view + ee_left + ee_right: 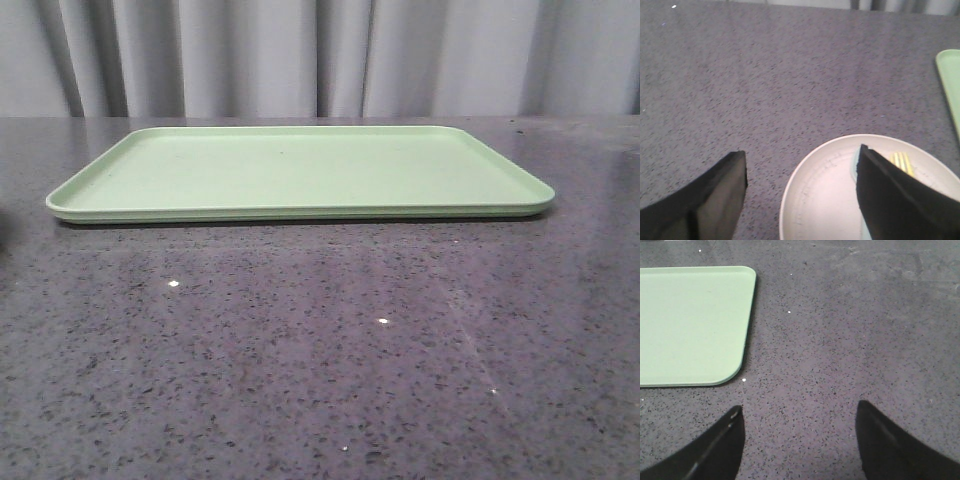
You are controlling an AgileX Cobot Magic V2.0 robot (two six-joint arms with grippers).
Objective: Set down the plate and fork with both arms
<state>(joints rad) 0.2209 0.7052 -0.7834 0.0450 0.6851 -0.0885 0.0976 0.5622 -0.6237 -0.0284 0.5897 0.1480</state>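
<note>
My left gripper (pixel 802 167) hangs spread over the plate (pixel 822 192) holding the fork (pixel 903 164); my right gripper (pixel 800 422) gapes above bare bench (pixel 850 340) beside the unmarked tray (pixel 690 322).

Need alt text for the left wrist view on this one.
The open left tool hovers over a dark speckled table, its fingers straddling the left rim of a pale round plate. A yellow fork lies on the plate, mostly hidden behind one finger, and a corner of a light-green tray shows at the edge.
</note>
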